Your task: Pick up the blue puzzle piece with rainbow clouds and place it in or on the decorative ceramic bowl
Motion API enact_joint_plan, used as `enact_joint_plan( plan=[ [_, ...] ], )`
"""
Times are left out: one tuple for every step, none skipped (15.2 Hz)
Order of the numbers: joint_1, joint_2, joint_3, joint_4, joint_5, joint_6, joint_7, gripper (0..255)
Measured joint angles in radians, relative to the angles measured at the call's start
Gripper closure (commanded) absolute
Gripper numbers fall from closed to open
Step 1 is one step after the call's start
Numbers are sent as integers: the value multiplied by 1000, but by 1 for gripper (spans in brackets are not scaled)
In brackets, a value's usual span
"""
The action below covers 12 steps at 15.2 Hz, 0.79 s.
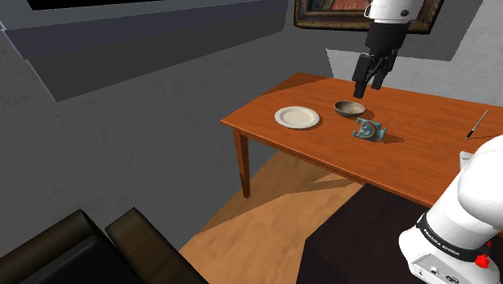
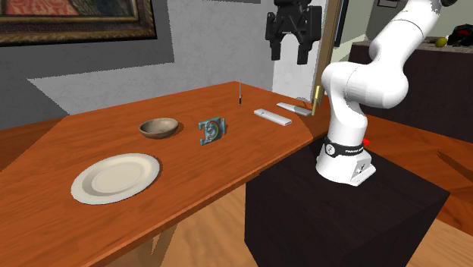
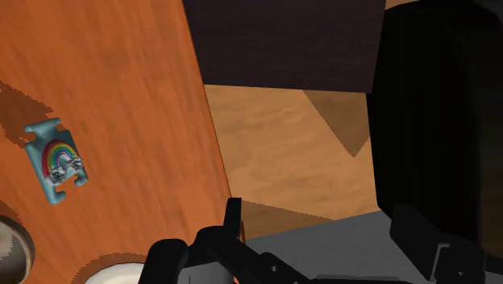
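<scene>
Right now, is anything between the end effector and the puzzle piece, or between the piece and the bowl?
Nothing visible. The end effector hangs open, high over the table, with only air down to the puzzle piece. Bare tabletop separates the piece from the bowl; the plate lies off to one side of that path.

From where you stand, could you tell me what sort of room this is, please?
Probably a living or dining room in a house: a wooden table carries a plate and a bowl, a framed painting hangs behind it, and a dark armchair stands nearby.
</scene>
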Motion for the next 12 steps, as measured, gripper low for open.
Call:
enact_joint_plan(
  plan=[
    [0,0,0,0,0,0,0,0],
    [-2,-5,-10,-14,-7,9,-13,0],
    [-6,-8,-24,-32,-18,23,-32,0],
    [-11,-8,-42,-51,-31,41,-57,0],
    [-17,-9,-62,-65,-47,54,-83,0],
    [-22,-3,-79,-77,-59,72,-107,0],
    [-30,-3,-104,-101,-78,96,-137,0],
    [-35,-5,-121,-120,-91,114,-161,0],
    [-42,-1,-143,-129,-107,127,-189,0],
    [-49,9,-165,-140,-123,149,-217,0],
    [-56,16,-188,-159,-140,176,-244,0],
    [-61,35,-210,-168,-154,205,-271,0]
  ],
)
